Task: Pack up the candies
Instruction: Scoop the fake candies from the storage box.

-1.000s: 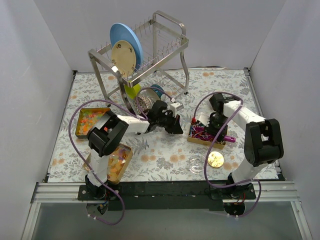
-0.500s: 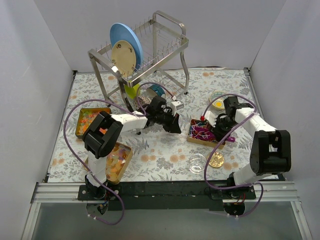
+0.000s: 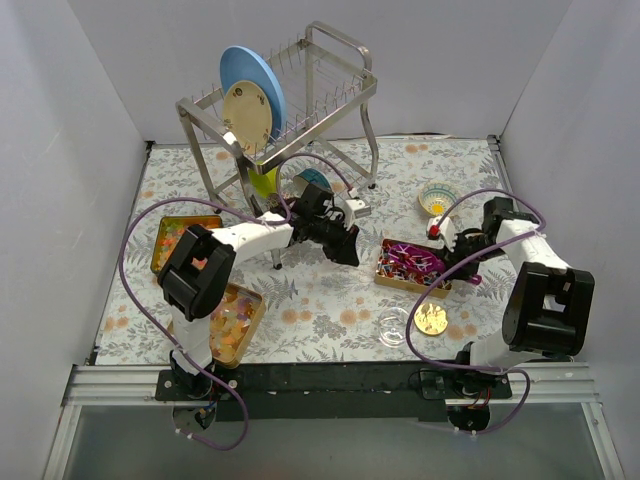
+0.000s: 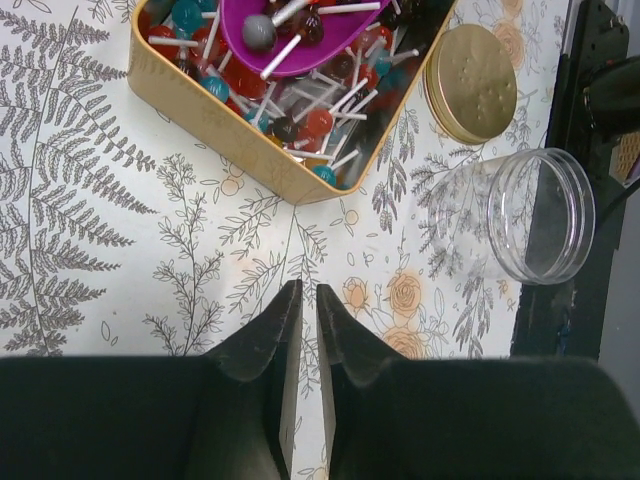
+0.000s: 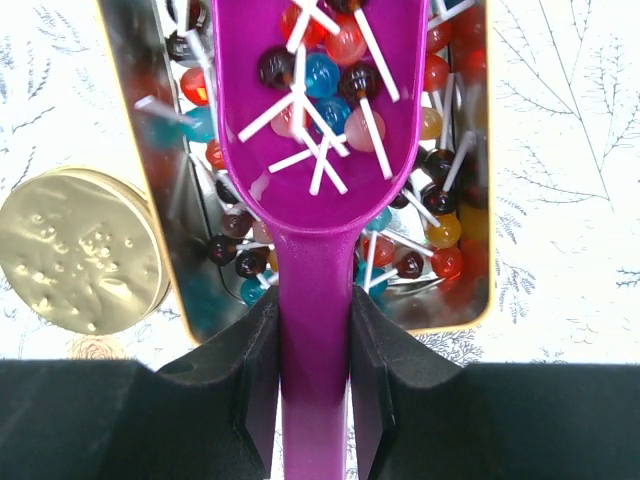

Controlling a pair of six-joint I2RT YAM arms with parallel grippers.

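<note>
A gold tin holds red, blue and dark lollipops with white sticks. My right gripper is shut on the handle of the purple scoop. The scoop's bowl sits over the tin with several lollipops in it. The tin and scoop also show in the left wrist view. My left gripper is slightly open and empty, above bare cloth just left of the tin. A tin of red-orange-yellow bits and a tin of yellow-orange gummies stand at the left.
A clear jar stands upright near the front, beside a round gold lid. A small bowl sits behind my right arm. A metal dish rack with plates stands at the back, close behind my left arm.
My right arm has swung to the right with the scoop, uncovering the small bowl behind it. My left gripper has risen slightly and is starting to open.
</note>
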